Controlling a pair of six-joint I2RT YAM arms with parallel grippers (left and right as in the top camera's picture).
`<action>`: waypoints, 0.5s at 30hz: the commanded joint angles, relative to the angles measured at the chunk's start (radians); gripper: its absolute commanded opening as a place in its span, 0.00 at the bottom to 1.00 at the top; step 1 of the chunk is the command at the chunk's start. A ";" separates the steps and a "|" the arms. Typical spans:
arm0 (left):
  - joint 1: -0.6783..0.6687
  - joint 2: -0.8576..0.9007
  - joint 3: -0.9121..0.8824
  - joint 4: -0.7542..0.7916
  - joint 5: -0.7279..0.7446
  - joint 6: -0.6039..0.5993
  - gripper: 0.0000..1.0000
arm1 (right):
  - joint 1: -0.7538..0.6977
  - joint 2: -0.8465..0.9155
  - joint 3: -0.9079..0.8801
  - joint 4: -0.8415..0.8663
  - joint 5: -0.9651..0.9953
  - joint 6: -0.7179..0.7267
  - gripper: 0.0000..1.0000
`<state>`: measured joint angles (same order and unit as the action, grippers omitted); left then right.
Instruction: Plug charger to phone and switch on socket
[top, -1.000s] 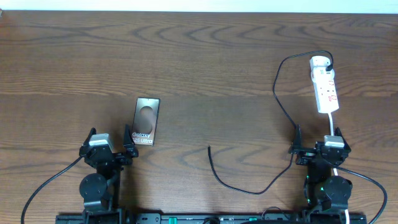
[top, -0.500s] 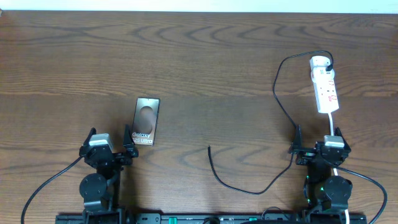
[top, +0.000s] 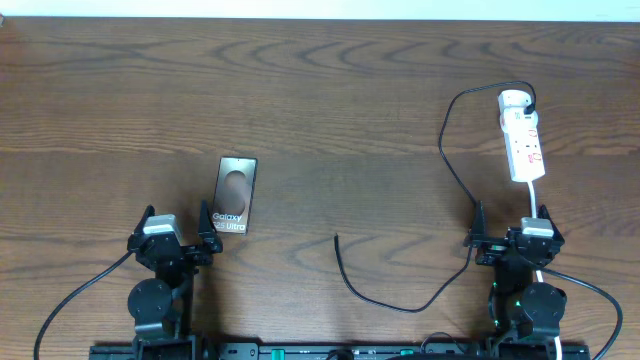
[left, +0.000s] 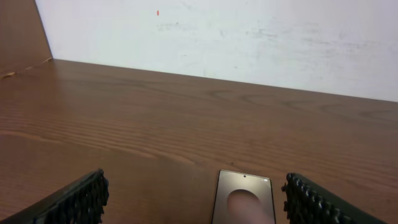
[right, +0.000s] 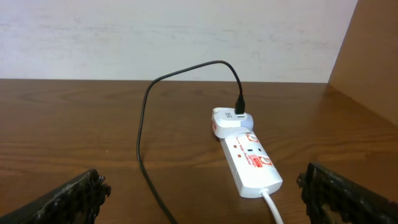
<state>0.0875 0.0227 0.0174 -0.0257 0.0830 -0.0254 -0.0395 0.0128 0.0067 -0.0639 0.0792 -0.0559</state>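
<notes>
Waiting unchanged: left claw (top: 178, 218) and right claw (top: 510, 216) stay spread and empty; charger (top: 415, 310) still lies apart from phone (top: 234, 195), task unstarted.

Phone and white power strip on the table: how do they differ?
The phone is silver-grey; the power strip is white with red marks. The phone has nothing plugged in; the power strip carries a white adapter and the black charger cable. The phone lies left, the power strip right. Both lie flat on the table.
</notes>
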 joint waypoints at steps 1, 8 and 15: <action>-0.006 0.001 -0.013 -0.032 0.013 -0.008 0.89 | 0.008 -0.006 -0.001 -0.004 -0.003 -0.009 0.99; -0.006 0.001 0.024 0.060 0.066 -0.064 0.89 | 0.008 -0.006 -0.001 -0.004 -0.003 -0.009 0.99; -0.006 0.182 0.269 0.000 0.066 -0.062 0.89 | 0.008 -0.006 -0.001 -0.004 -0.003 -0.009 0.99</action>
<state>0.0875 0.1135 0.1501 -0.0154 0.1329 -0.0818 -0.0395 0.0128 0.0067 -0.0639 0.0788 -0.0559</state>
